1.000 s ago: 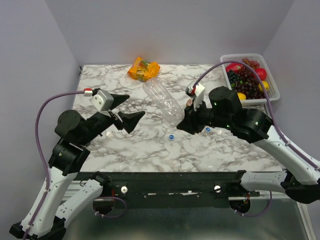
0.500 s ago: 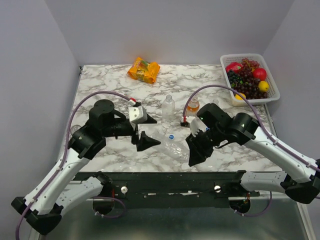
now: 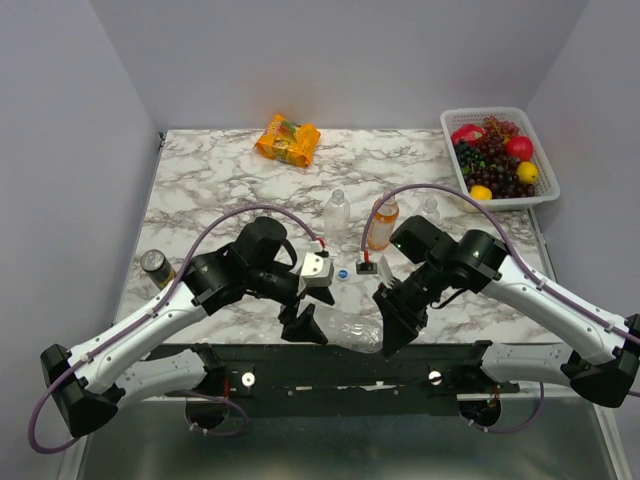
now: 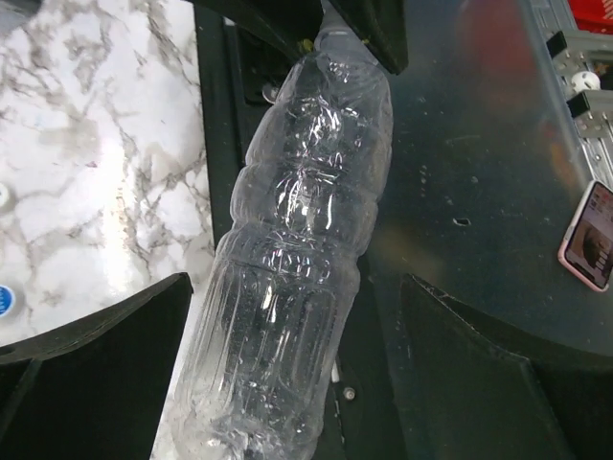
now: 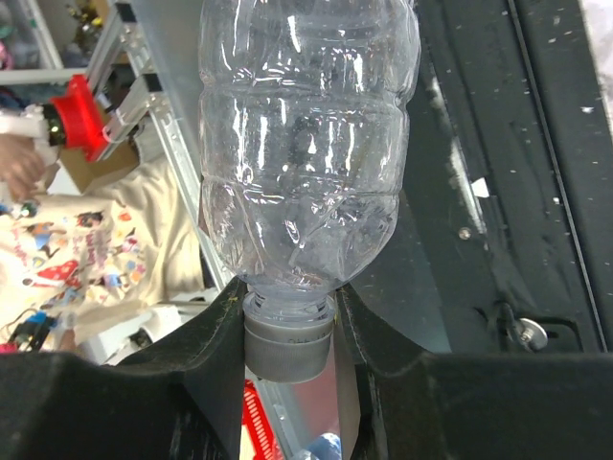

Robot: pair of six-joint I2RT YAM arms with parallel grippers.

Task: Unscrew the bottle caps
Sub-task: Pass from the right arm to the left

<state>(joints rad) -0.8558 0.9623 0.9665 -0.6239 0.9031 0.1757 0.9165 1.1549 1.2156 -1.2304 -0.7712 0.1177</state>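
Bottle caps come first: we see one pale grey cap (image 5: 290, 350) on the neck of a crumpled clear bottle (image 4: 316, 144). The right hand (image 5: 287, 316) is clamped on that cap from both sides. The left hand (image 4: 297, 316) is spread wide around the bottle's body, with a gap showing on one side. The bottle lies level over the near edge of the counter (image 3: 220, 170), between the two hands. A loose blue cap (image 3: 343, 272) rests on the counter just beyond it. Farther back stand a small clear bottle (image 3: 337, 212) and a bottle of orange liquid (image 3: 381, 225). At the far right, a white basket (image 3: 508, 203) holds dark grapes (image 3: 495, 160), a red fruit (image 3: 518, 147) and a yellow one (image 3: 527, 172).
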